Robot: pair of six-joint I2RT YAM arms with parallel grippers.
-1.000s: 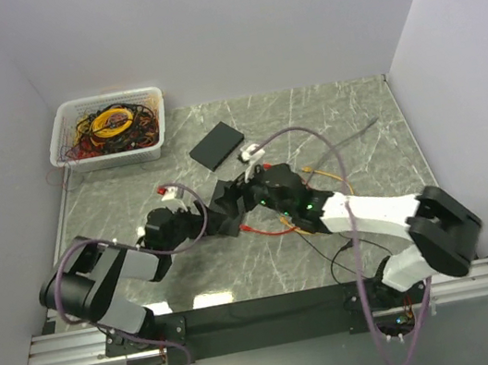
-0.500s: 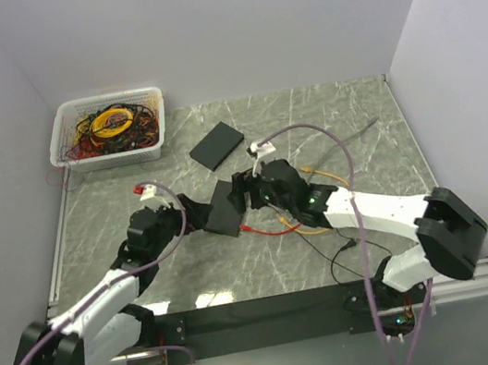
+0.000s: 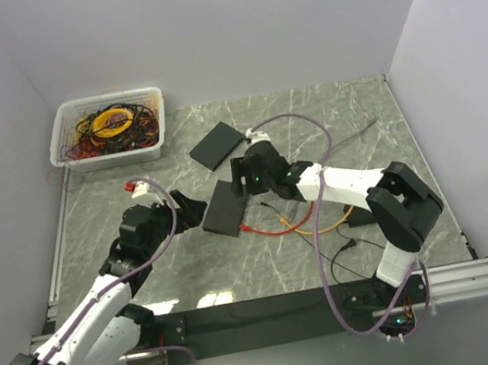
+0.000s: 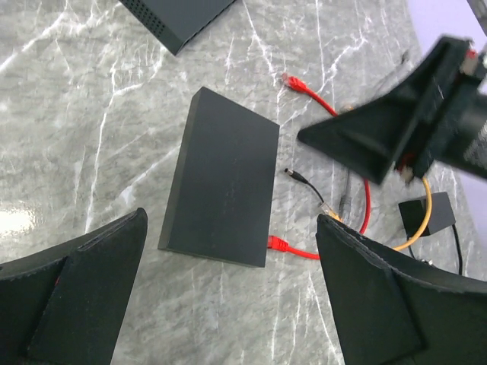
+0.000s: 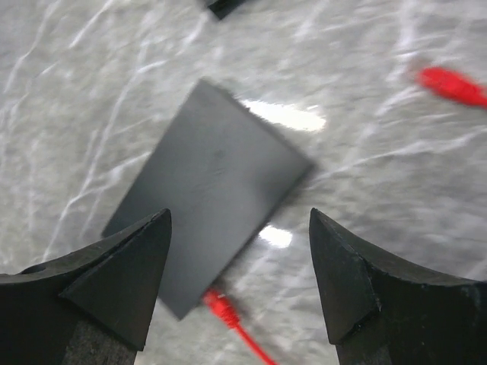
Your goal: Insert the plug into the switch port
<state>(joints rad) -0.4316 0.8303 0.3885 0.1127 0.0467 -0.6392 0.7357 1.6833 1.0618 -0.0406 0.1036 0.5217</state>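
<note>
Black switch (image 4: 221,190) lay right under the wide-open left gripper (image 4: 228,224) and wide-open right gripper (image 5: 240,220), one red plug (image 4: 278,243) touching it, one more black box (image 3: 216,145) past them.

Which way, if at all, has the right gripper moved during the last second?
Yes. The right gripper has moved down, ending closer to the table than before.
</note>
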